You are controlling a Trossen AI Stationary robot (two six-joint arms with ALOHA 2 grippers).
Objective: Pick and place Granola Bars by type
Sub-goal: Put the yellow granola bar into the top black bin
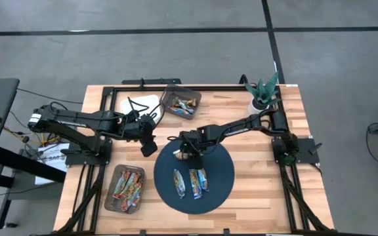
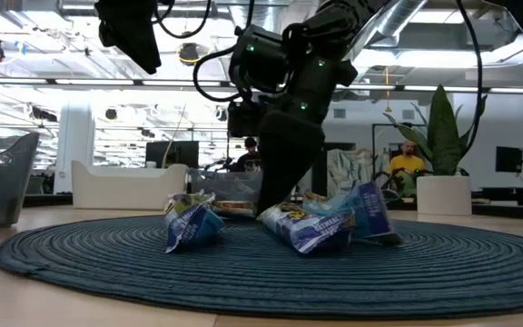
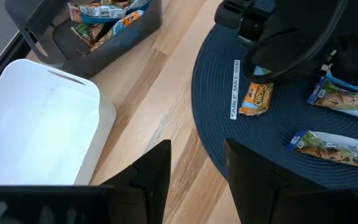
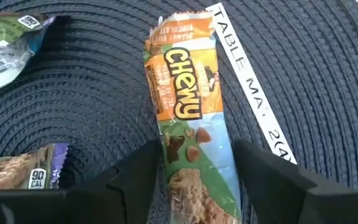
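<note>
The main risk now: the right gripper (image 4: 191,180) may close off-centre on the orange Chewy bar (image 4: 188,124) and let the slick foil wrapper slide or twist out, or nudge the bar across the blue round mat (image 1: 225,174). A second risk is catching the thin white label strip (image 4: 253,87), which lies just beside the bar on the mat.

The right arm reaches from the table's right side toward the mat's edge nearest the left arm, wrist bent steeply down. Its fingers are spread apart, one on each side of the orange bar's near end, not yet pinching it.

Three blue-wrapped bars (image 1: 190,181) lie side by side near the mat's middle, apart from the orange bar.

The left gripper (image 3: 194,165) hangs off the mat, beside its left edge, jaws parted and holding nothing. Beyond the mat sit a dark bin with mixed bars (image 1: 180,101), an empty white bin (image 3: 39,124) next to it, and a second dark bin with red-wrapped bars (image 1: 126,188) on the mat's left.
</note>
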